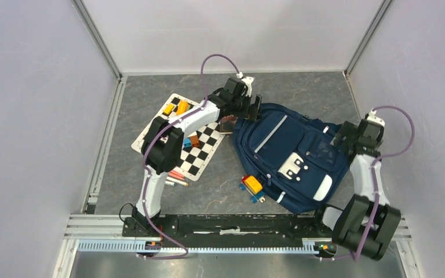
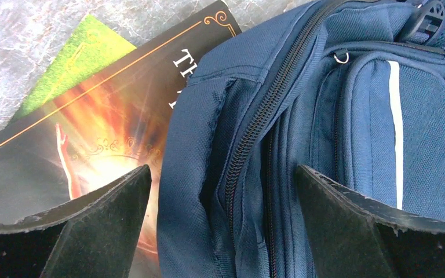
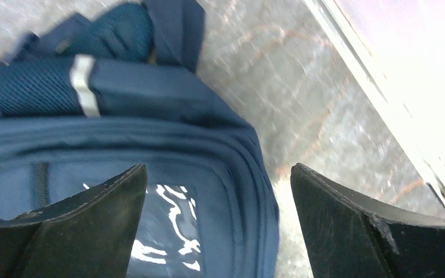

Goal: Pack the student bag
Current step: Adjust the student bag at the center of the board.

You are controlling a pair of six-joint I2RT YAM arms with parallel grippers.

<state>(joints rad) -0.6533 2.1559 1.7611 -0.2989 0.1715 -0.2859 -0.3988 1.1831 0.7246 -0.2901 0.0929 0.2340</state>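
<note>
Left gripper (image 2: 221, 174) and right gripper (image 3: 217, 171) gape empty at the student bag (image 1: 292, 156), so the unheld book (image 2: 92, 121) jutting from it could slip out.

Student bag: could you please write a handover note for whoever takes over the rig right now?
Left gripper: open, empty, at the student bag's far left corner.
Right gripper: open, empty, at its right edge.
Book: on the table, partly covered by the bag's edge.
Chessboard, blocks, pens, toy: out on the table.
Done: nothing visibly packed. Left: all of it.
</note>
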